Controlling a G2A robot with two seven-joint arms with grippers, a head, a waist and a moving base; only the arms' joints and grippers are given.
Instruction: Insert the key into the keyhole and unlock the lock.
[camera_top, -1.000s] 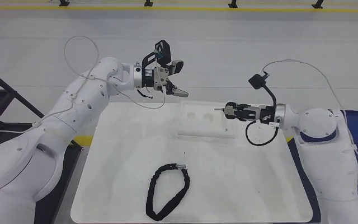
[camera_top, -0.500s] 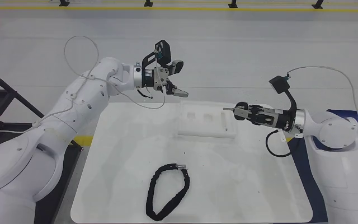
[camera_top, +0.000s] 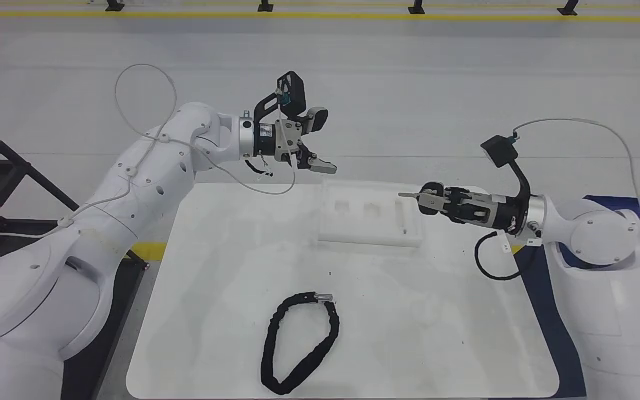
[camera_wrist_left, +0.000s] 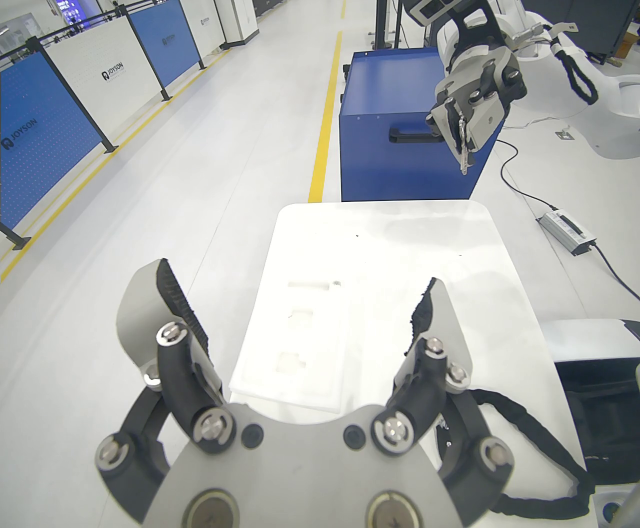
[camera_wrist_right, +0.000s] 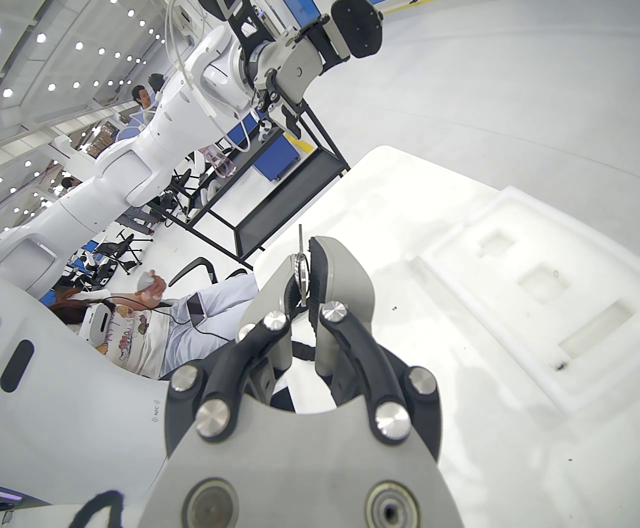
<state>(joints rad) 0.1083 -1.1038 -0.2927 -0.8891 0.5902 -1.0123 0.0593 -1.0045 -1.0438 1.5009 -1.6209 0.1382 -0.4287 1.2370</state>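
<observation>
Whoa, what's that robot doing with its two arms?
The right end effector is pinching a small key in the air, by one end of a white tray on the table. The left end effector hangs open and empty above the table's far edge. The black lock lies alone near the front, untouched, so the key is not in it yet.

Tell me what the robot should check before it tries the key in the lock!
1. Grip on the key: ok, the right end effector is shut on it, blade sticking out.
2. Hold on the lock: not ok, it lies loose on the table.
3. The left end effector free to help: ok, open and empty.
4. Closeness: not ok, the key hangs by the foam tray, apart from the lock.
5. Keyhole at the metal end facing up: cannot tell.
</observation>
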